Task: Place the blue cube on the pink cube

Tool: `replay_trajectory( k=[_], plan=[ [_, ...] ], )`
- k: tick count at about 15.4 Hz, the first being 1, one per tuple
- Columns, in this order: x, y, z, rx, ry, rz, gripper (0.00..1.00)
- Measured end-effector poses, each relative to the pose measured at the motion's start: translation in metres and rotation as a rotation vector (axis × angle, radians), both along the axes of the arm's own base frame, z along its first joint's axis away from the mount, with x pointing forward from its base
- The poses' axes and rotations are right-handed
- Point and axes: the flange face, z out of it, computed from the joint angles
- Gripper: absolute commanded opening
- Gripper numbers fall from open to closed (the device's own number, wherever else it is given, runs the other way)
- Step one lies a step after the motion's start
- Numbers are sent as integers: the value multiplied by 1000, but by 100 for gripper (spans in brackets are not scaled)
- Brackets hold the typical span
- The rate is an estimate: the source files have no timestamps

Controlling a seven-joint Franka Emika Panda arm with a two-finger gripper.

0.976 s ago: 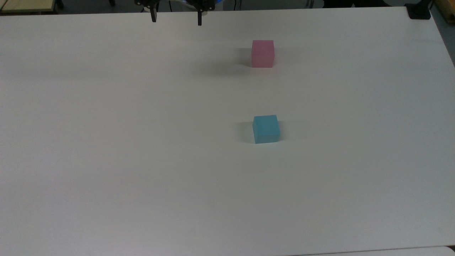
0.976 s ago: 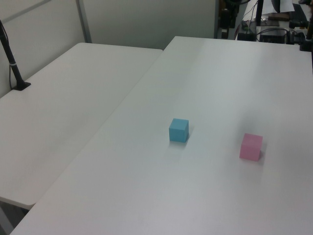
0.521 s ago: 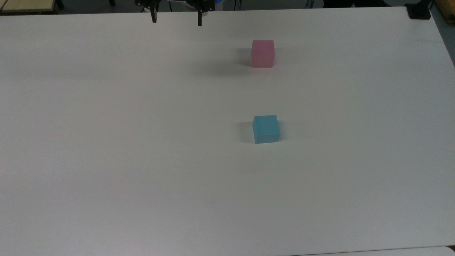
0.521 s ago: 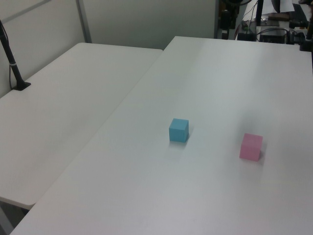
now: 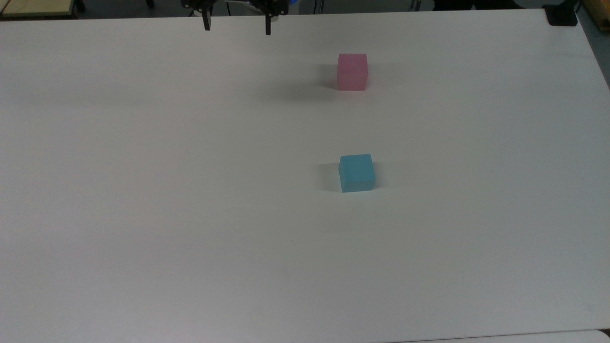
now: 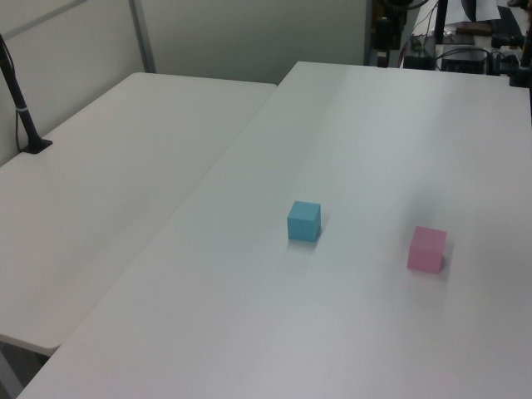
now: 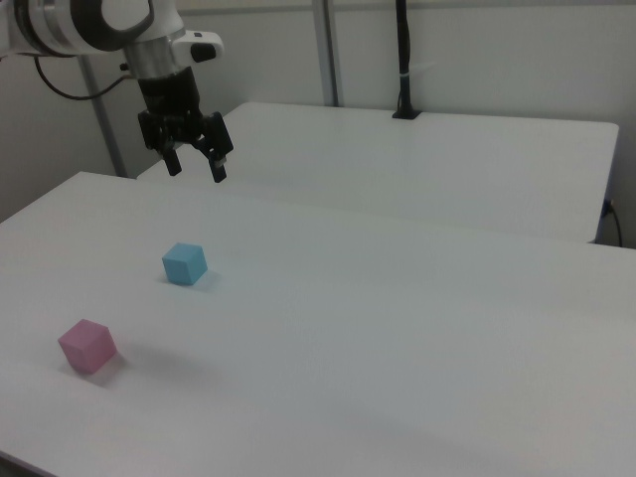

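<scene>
While raised above the table (image 5: 143, 190), gripper (image 7: 196, 167) spread and empty, blue cube (image 5: 357, 172) and pink cube (image 5: 352, 71) well apart

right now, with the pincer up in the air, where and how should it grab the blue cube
Probably from straight above, closing on two opposite side faces of the blue cube. It sits flat on the white table, alone, well apart from the pink cube, so all sides are free. The pincer hangs open above the table; turning it to line up with the cube's slightly rotated faces should help.

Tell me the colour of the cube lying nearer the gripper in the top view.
Pale pink, clearest in the top view.
</scene>
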Motion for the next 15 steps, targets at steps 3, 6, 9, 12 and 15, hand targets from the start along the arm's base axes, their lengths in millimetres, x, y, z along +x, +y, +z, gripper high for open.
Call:
replay_trajectory(
  k=[3,6,9,12,15],
  plan=[
    [0,0,0,0,2,0,100],
    [0,0,0,0,2,1,100],
    [0,1,-1,0,5,1,100],
    [-2,1,-2,-1,18,1,100],
    [-2,2,-2,-1,20,3,100]
  ],
)
